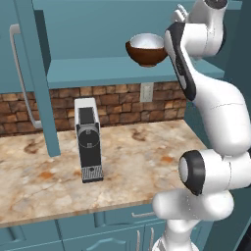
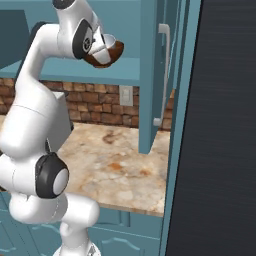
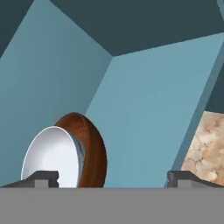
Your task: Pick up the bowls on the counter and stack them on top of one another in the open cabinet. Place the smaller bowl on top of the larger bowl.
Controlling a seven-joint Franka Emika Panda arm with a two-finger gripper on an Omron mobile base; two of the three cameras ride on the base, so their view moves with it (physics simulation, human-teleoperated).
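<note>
The open cabinet (image 1: 122, 66) is the biggest thing here, a teal wall unit whose door (image 1: 34, 73) is swung wide so the arm can reach its shelf. Below it runs the counter (image 1: 137, 162), a beige marbled slab with orange veins against a brick backsplash (image 1: 117, 105) that carries a wall outlet (image 1: 146, 91); no bowl is left on the stretch of it that shows, which suggests both have been carried up. A dark coffee machine (image 1: 89, 139) stands on the slab, well apart from the work. On the cabinet shelf sits the larger bowl (image 1: 142, 56), dark reddish-brown and upright, set near the front edge where it is easy to reach. The smaller bowl (image 1: 146, 42), pale and glossy, is nested inside it with its rim showing above the brown one, which is the stacking order the task asks for. The gripper (image 3: 113, 177) hangs just beside the stack, and in the hand view its two dark tips stand far apart with nothing between them, the white bowl lying at the edge of one tip rather than clamped. The jaws are spread wide and hold nothing, so I judge the placing done and only the withdrawal left.
</note>
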